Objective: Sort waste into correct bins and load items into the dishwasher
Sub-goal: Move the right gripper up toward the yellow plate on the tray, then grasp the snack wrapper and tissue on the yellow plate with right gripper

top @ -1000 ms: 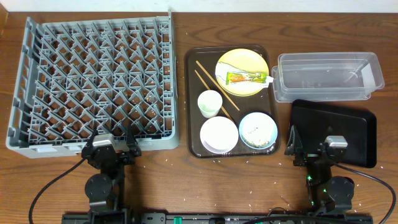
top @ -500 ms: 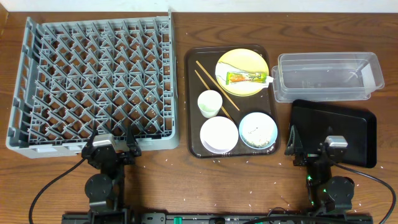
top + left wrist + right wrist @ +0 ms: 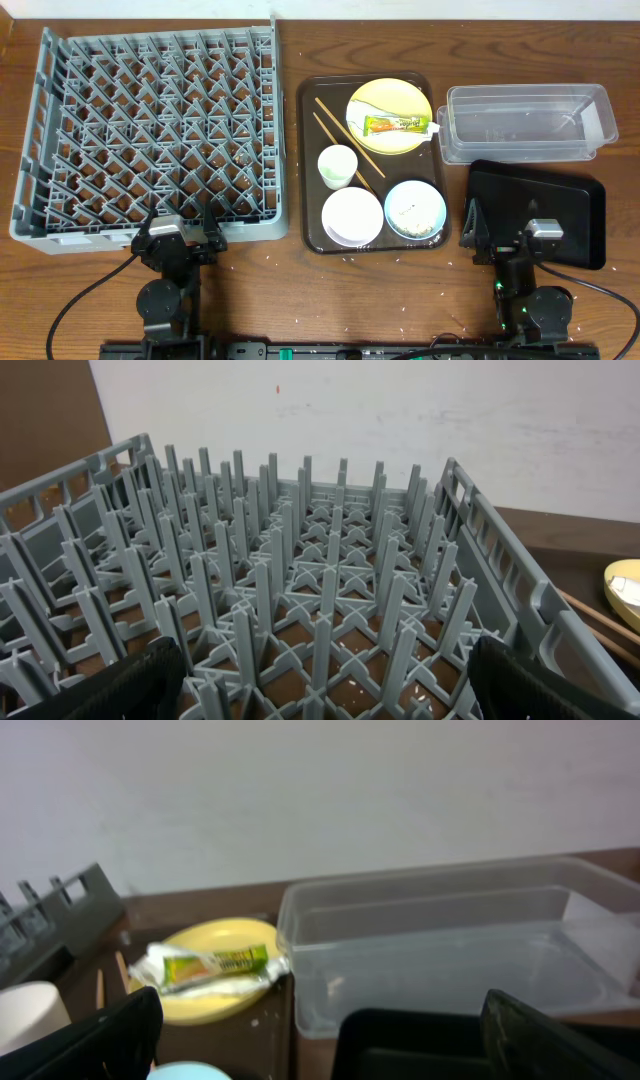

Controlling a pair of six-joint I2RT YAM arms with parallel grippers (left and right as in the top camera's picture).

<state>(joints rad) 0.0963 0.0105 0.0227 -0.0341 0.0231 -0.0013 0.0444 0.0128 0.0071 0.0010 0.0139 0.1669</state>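
Observation:
On the brown serving tray (image 3: 403,168) lie a yellow plate (image 3: 385,100) with a foil sachet (image 3: 398,125) on a white paper piece (image 3: 431,128), chopsticks (image 3: 345,135), a white cup (image 3: 338,166), a white bowl (image 3: 352,216) and a blue bowl (image 3: 415,210) holding rice. The grey dishwasher rack (image 3: 150,130) stands at left. A clear tub (image 3: 525,123) and black tray (image 3: 560,205) sit at right. My left gripper (image 3: 182,224) (image 3: 320,685) hangs open at the rack's near edge. My right gripper (image 3: 500,234) (image 3: 320,1040) is open over the black tray's near left end, facing the plate (image 3: 215,990) and tub (image 3: 450,950).
Loose rice grains (image 3: 420,262) are scattered on the wooden table along the serving tray's front edge and inside the rack. A pale wall rises behind the table. Both arm bases and their cables sit at the table's near edge.

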